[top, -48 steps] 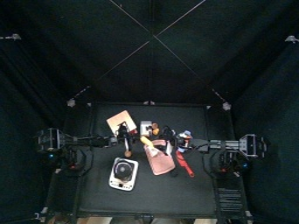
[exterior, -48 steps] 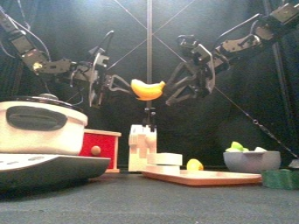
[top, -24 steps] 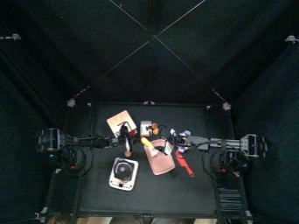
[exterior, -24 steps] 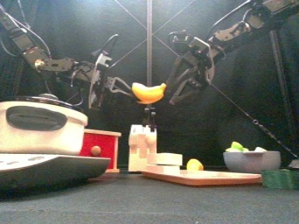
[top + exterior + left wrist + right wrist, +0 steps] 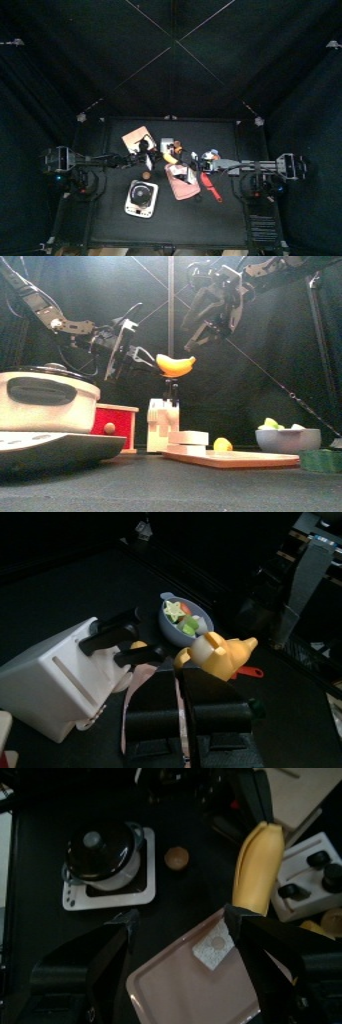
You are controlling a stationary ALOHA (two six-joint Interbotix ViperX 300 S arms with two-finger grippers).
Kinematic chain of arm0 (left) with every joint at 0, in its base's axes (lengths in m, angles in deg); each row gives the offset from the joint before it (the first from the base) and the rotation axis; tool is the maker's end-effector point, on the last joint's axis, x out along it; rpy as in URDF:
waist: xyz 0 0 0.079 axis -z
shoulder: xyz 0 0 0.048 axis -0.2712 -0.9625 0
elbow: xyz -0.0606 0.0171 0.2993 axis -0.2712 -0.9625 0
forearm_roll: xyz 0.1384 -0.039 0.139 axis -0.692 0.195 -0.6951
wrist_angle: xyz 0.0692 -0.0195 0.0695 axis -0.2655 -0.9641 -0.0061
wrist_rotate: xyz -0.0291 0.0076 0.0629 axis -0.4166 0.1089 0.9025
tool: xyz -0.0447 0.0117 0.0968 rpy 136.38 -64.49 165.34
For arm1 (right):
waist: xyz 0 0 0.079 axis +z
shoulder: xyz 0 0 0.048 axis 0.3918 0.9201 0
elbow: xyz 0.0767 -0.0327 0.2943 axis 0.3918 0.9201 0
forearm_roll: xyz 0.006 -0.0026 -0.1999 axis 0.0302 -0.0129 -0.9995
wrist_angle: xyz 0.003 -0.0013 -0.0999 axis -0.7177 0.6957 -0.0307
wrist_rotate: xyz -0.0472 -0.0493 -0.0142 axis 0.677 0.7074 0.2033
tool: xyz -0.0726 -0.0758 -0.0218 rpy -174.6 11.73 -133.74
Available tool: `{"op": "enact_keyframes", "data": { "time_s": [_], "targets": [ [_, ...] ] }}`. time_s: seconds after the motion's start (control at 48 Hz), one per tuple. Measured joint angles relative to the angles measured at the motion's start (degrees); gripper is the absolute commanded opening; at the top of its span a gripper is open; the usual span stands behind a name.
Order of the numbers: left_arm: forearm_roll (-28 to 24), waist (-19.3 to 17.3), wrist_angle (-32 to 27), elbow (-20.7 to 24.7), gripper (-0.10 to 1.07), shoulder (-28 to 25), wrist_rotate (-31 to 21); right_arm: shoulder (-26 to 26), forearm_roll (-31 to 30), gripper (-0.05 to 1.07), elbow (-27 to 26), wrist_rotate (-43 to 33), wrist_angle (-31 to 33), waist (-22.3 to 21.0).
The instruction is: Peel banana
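Above the pink board [image 5: 230, 458], the banana [image 5: 174, 363] is hanging in mid-air, pinched at one end by the left claw [image 5: 144, 356], whose jaws are clamping tight on it. The right claw [image 5: 201, 318] is sitting higher, apart from the fruit, jaws spread wide and gripping nothing. From the right wrist, the banana [image 5: 257, 863] is showing long and yellow over the board [image 5: 194, 973], beside the white knife block [image 5: 162, 424], all well clear of the surface [image 5: 174, 484].
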Motion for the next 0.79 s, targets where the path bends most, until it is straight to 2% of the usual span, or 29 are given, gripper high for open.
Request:
{"op": "enact_keyframes", "data": {
  "time_s": [0.292, 0.792],
  "targets": [
    [2.11, 1.05, 0.00, 1.67, 0.11, -2.37, -0.09, 0.09, -1.49, 0.98, 0.00, -0.09, -2.29, -3.69],
    [2.37, 2.64, 0.09, 4.92, 0.11, -4.39, -0.09, 8.61, -3.16, 0.98, -4.04, -0.09, -3.43, -5.62]
  ]
}}
